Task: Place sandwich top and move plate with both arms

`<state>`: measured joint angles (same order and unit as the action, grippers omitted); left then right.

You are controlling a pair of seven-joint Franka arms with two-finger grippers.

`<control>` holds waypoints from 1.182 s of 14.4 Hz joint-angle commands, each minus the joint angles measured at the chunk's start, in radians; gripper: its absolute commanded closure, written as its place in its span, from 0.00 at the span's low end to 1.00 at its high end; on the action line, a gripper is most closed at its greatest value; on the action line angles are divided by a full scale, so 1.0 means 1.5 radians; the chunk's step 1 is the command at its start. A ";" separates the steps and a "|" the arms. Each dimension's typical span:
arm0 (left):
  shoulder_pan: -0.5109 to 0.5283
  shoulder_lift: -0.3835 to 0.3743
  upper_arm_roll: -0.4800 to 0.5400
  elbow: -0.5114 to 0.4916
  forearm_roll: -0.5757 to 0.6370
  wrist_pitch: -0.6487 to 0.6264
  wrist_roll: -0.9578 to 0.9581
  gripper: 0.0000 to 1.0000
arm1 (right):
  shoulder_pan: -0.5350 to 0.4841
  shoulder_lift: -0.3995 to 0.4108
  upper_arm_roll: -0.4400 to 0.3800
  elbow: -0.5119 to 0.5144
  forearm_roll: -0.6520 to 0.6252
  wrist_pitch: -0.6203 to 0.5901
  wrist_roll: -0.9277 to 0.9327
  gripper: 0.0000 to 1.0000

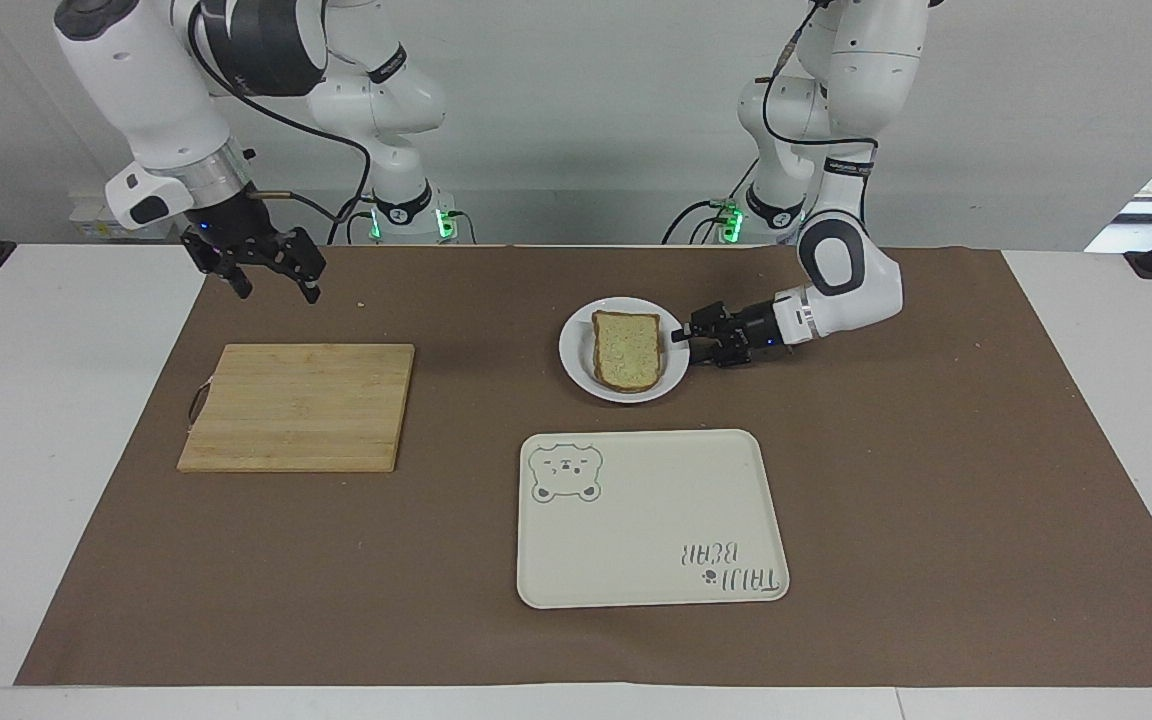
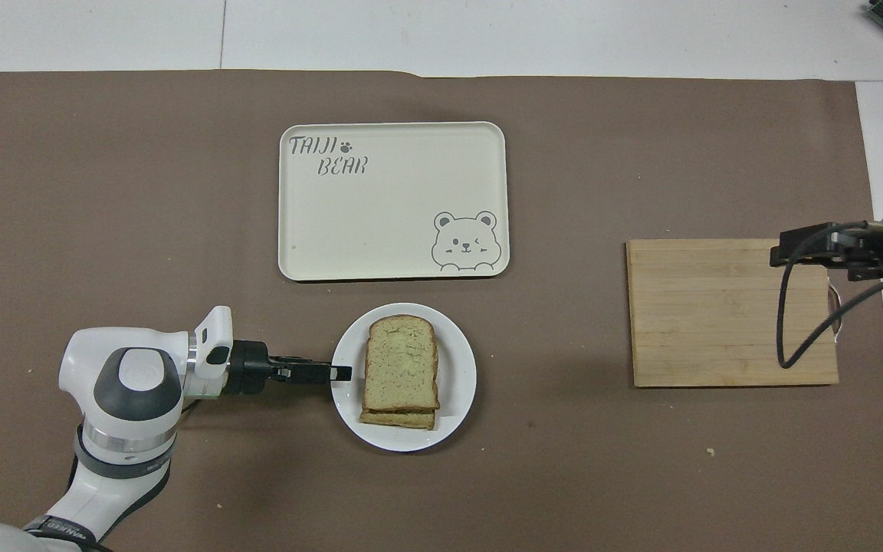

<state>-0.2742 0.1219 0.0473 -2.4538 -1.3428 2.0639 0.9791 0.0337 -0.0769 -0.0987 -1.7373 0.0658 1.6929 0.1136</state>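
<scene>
Plate sits at the middle of the facing frame on the desk, a small white round one with the bread lying on a lower slice, stacked and nearly lined up; in the overhead frame the plate is just below centre, the bread on it.

Largest is the desk's brown mat, filling much of both frames. On it the tray lies at lower centre of the facing frame, just below the plate and apart from it. The board lies at the left of that frame, well apart from the plate.

The right arm's claw hangs in the upper left of the facing frame, above the mat just past the board's upper edge, its fingers spread.

The left arm's claw is low at the plate's rim, at that frame's centre right; I cannot tell whether it pinches the rim.
</scene>
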 commanded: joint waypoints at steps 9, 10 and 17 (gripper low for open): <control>-0.019 -0.006 0.010 -0.014 -0.093 -0.009 0.015 1.00 | -0.005 -0.011 0.010 0.113 -0.072 -0.131 -0.090 0.00; -0.017 -0.006 0.012 -0.010 -0.093 -0.021 0.009 1.00 | -0.004 -0.011 0.009 0.112 -0.070 -0.128 -0.094 0.00; 0.009 -0.004 0.013 0.112 -0.091 -0.052 -0.113 1.00 | -0.004 -0.006 0.011 0.132 -0.056 -0.142 -0.098 0.00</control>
<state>-0.2773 0.1204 0.0669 -2.3587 -1.4643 2.0257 0.8954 0.0328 -0.0841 -0.0888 -1.5602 -0.0182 1.5003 -0.0064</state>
